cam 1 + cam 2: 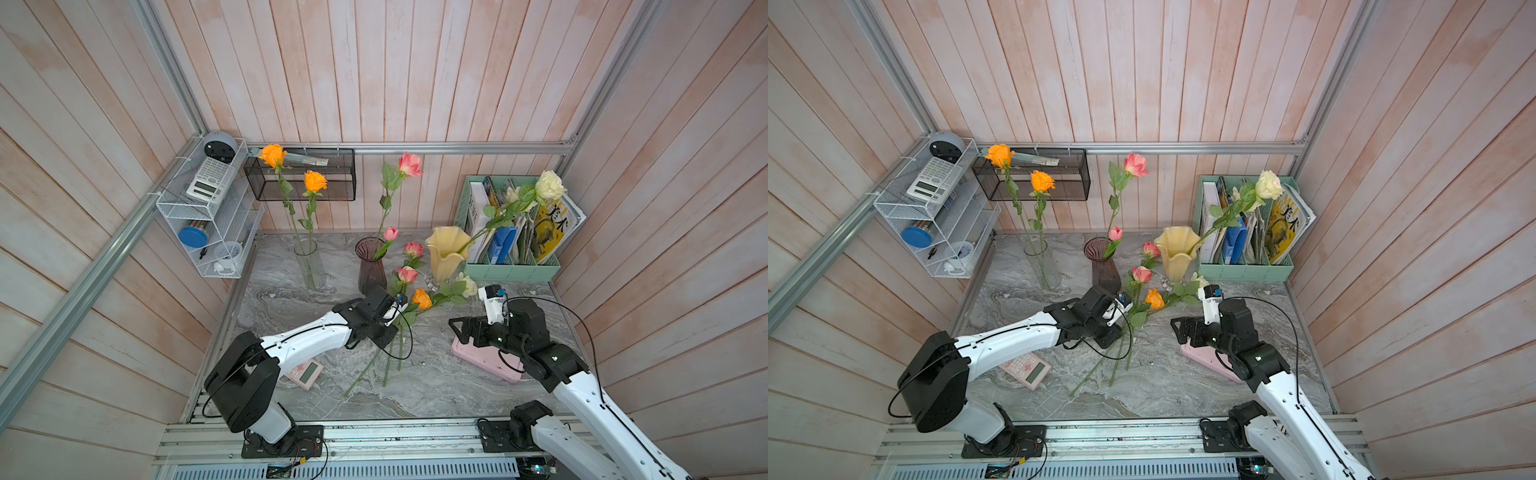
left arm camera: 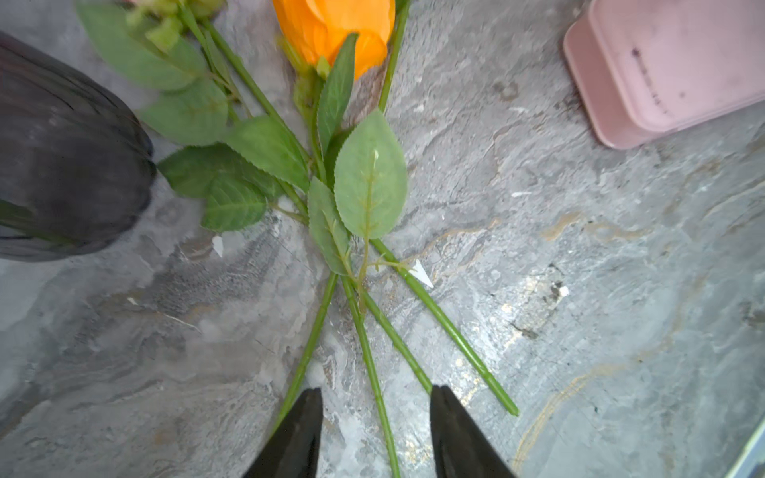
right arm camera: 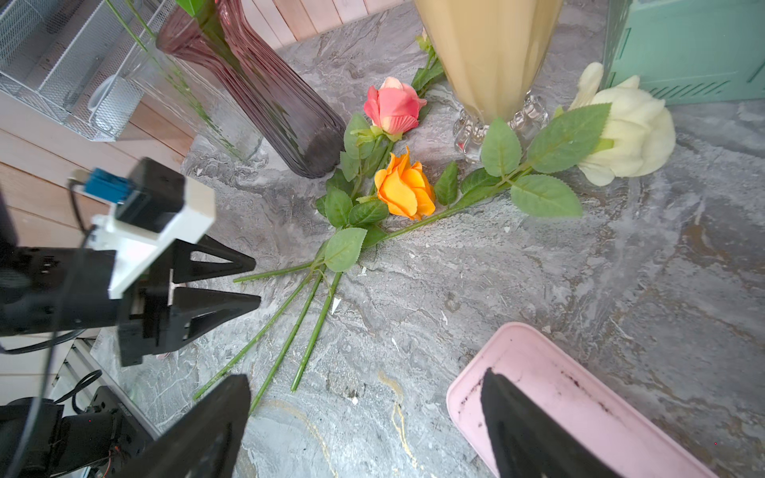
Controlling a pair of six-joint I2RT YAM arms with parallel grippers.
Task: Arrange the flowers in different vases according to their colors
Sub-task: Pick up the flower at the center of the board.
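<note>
Stems (image 2: 366,351) of loose flowers fan out on the marble table (image 2: 579,289), one running between the half-open fingers of the left gripper (image 2: 376,389), not yet pinched. Right gripper (image 3: 366,374) hangs wide and empty, one finger over the pink box (image 3: 579,393). Orange rose (image 3: 405,190) lies near the purple vase (image 3: 269,103)

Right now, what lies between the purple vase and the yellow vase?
A near pink rose and a far pink rose, both lying loose. Both top views show them.

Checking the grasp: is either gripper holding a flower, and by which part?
Nothing is held. The left gripper is open with a green stem lying between its fingertips; the right gripper is open and empty.
</note>
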